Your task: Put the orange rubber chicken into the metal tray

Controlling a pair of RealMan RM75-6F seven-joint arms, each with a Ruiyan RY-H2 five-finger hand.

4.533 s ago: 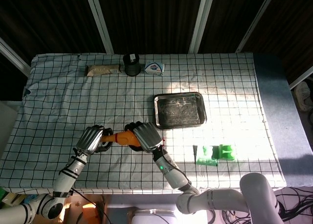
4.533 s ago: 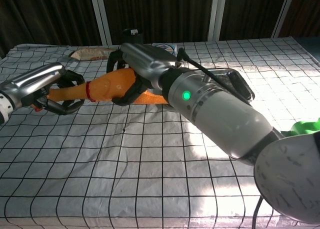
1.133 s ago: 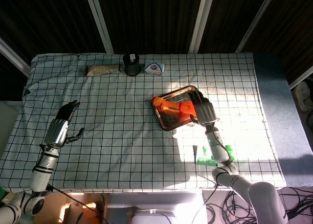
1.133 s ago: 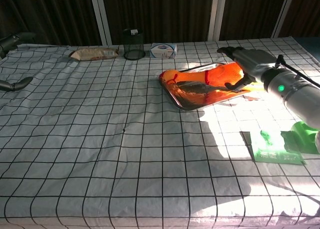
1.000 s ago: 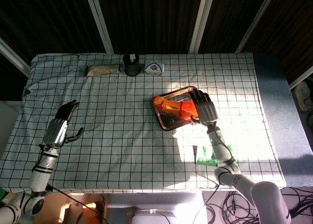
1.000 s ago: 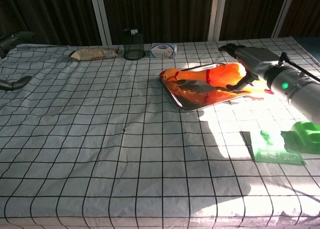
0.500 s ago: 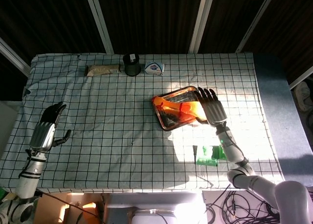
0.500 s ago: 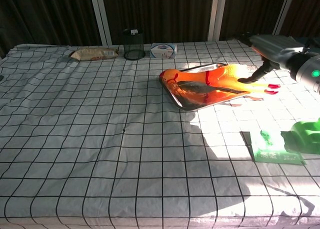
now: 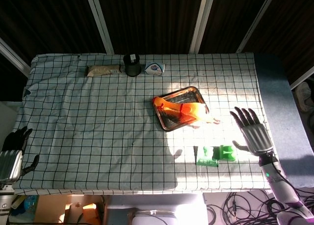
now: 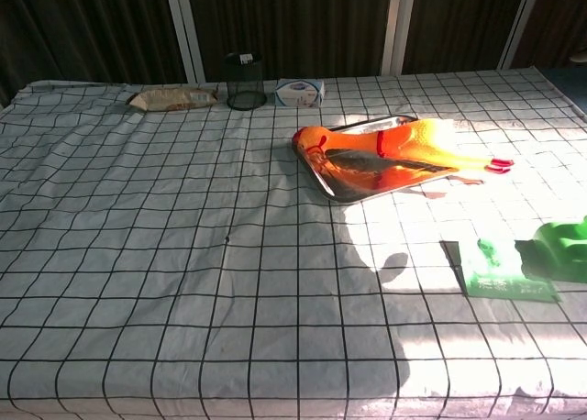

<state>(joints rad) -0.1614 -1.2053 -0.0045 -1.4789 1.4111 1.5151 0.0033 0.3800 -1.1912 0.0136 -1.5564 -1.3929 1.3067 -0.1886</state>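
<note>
The orange rubber chicken [image 9: 182, 109] [image 10: 404, 148] lies across the metal tray [image 9: 168, 121] [image 10: 356, 187], its head at the tray's left end and its legs and red feet hanging over the right rim onto the cloth. Nothing touches it. My right hand [image 9: 251, 130] hovers to the right of the tray near the table's right edge, fingers spread and empty. At the bottom left corner, off the table's front left edge, my left hand [image 9: 12, 154] is empty with its fingers apart. The chest view shows neither hand.
A green packet and green toy [image 9: 216, 154] [image 10: 514, 264] lie near the front right. A black cup [image 9: 132, 65], a white box [image 9: 155, 68] and a brown packet [image 9: 103, 70] stand along the far edge. Checked cloth covers the table.
My right hand let go of the chicken and drew back to the right and toward the front. The left hand pulled back off the table's left front corner. The chicken stays in the tray.
</note>
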